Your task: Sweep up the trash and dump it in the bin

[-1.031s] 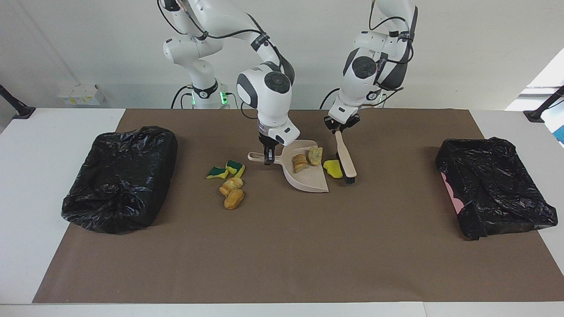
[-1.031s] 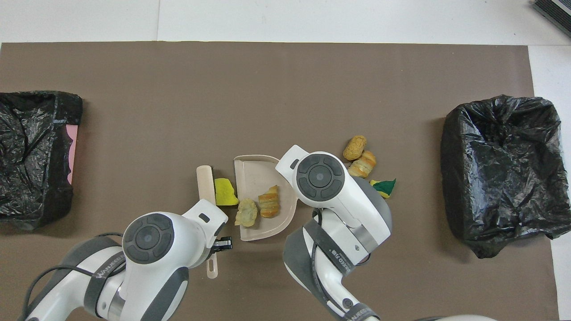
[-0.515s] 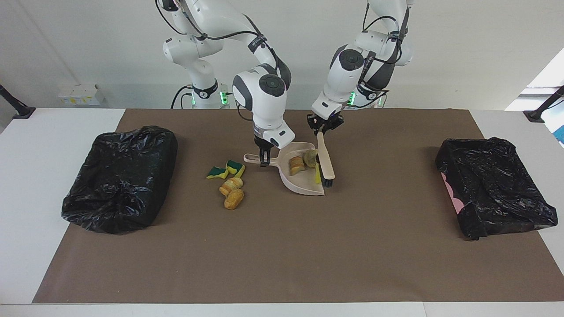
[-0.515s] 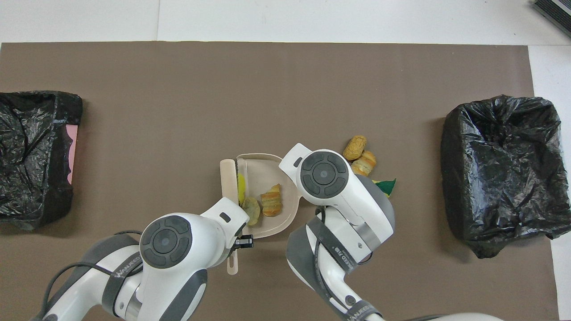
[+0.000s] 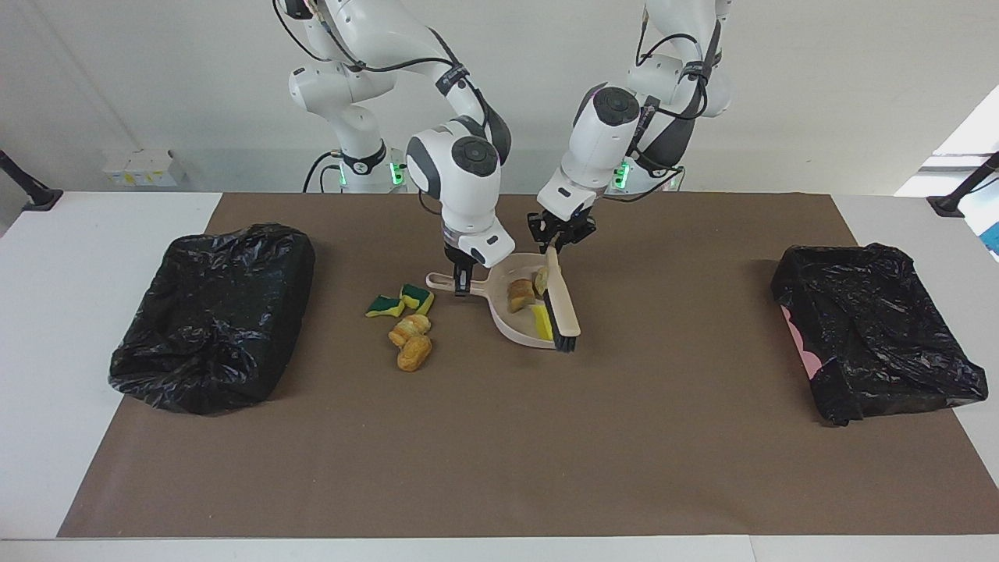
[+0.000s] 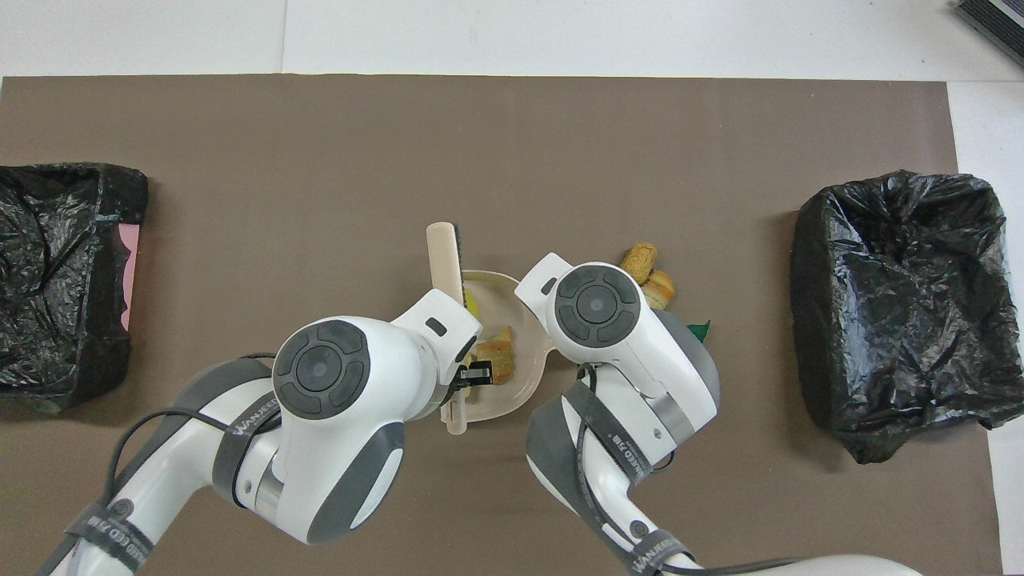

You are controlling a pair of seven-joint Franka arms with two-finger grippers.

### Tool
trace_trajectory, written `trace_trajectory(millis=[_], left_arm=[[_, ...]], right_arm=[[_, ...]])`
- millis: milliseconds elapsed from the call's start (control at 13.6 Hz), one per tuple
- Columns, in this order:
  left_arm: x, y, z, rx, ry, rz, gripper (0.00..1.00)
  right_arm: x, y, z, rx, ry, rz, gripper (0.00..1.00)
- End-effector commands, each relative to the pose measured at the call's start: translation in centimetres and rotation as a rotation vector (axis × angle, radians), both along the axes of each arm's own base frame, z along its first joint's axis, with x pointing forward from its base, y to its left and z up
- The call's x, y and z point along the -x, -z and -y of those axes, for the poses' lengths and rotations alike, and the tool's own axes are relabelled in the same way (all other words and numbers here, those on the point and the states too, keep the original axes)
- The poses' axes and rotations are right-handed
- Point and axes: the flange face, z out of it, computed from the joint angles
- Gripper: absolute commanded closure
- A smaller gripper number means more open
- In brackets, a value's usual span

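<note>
My right gripper (image 5: 463, 286) is shut on the handle of the beige dustpan (image 5: 511, 324), which rests on the brown mat. My left gripper (image 5: 556, 240) is shut on the beige brush (image 5: 562, 300), which lies across the pan's open mouth. In the pan are a tan chunk (image 5: 520, 293), a greenish piece (image 5: 540, 279) and a yellow sponge (image 5: 540, 321). On the mat beside the pan's handle lie two green-backed sponges (image 5: 388, 305) (image 5: 417, 297) and two bread-like chunks (image 5: 410, 328) (image 5: 414, 353). In the overhead view the brush (image 6: 445, 256), the pan (image 6: 508, 300) and the chunks (image 6: 638, 262) show partly under the arms.
A black-bagged bin (image 5: 215, 312) stands at the right arm's end of the mat, another (image 5: 874, 328) at the left arm's end. Both show in the overhead view (image 6: 900, 288) (image 6: 56, 272). The brown mat (image 5: 499, 453) covers the white table.
My left gripper swept the brush toward the right arm's end, pushing the yellow sponge off the mat into the pan. The pan shifted slightly toward the right arm's end.
</note>
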Motion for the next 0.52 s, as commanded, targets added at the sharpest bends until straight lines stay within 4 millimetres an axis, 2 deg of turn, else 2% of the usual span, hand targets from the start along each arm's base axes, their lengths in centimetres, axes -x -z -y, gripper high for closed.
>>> trace_trajectory(millis=[0,221,442], left_arm=[[-0.1,0.4,-0.6,-0.02,-0.015,-0.056,1.0],[0.9,1.1,-3.1,-0.093,-0.018,-0.163,1.0],[2.0,1.7,-3.9,-0.107,-0.021,-0.177,1.0]], right_arm=[[0.4,-2.1,1.8,-0.035,0.042,0.016,1.0],[-0.5,-3.9,4.0,-0.105,0.047,0.008,1.0],[-1.2,-5.1,6.0,-0.143,0.041,0.005,1.0]])
